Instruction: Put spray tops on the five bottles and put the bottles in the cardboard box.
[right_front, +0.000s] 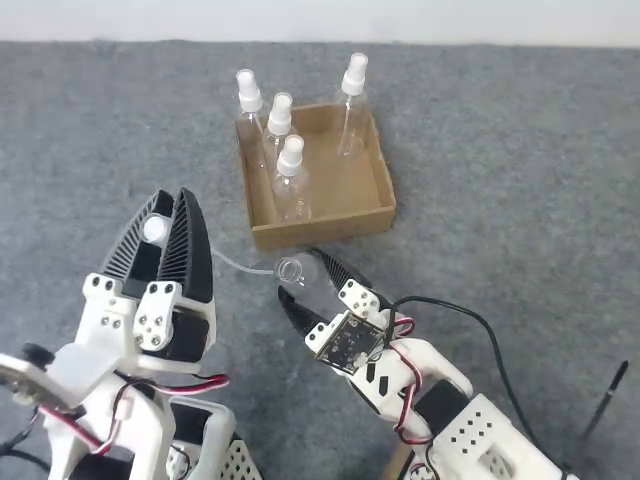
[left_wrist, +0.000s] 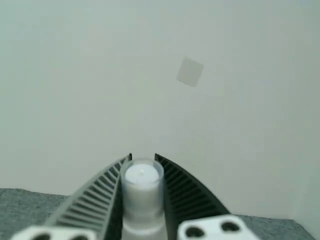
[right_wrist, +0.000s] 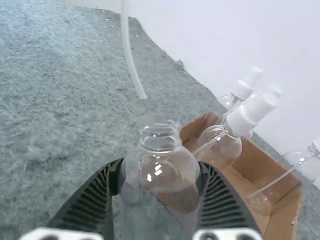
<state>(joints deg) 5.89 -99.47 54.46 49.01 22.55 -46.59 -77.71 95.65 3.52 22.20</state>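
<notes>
The left tool (right_front: 172, 200) is closed around a white plastic spray top (right_front: 155, 230), held above the grey, carpet-like worktop (right_front: 520, 200). The top's thin translucent dip tube (right_front: 240, 264) trails from it toward the right arm. In the left wrist view the same white top (left_wrist: 142, 192) sits clamped between the black ribbed fingers (left_wrist: 92, 205), with a pale wall (left_wrist: 100, 75) behind.

The right tool (right_front: 297, 275) grips a clear plastic bottle (right_front: 308, 277) with an open, uncapped neck, just in front of the shallow brown cardboard box (right_front: 325, 228). The end of the tube lies close to the bottle's mouth in the high view. In the right wrist view the tube's tip (right_wrist: 131, 55) hangs above and beyond the open neck without entering it, and the bottle (right_wrist: 162, 172) is held tilted between the two jaws.

Four clear bottles already fitted with white spray tops stand in the box: one at the back left corner (right_front: 250, 97), two just in front of it (right_front: 280, 115) (right_front: 291, 165), and one at the back right corner (right_front: 353, 85).
</notes>
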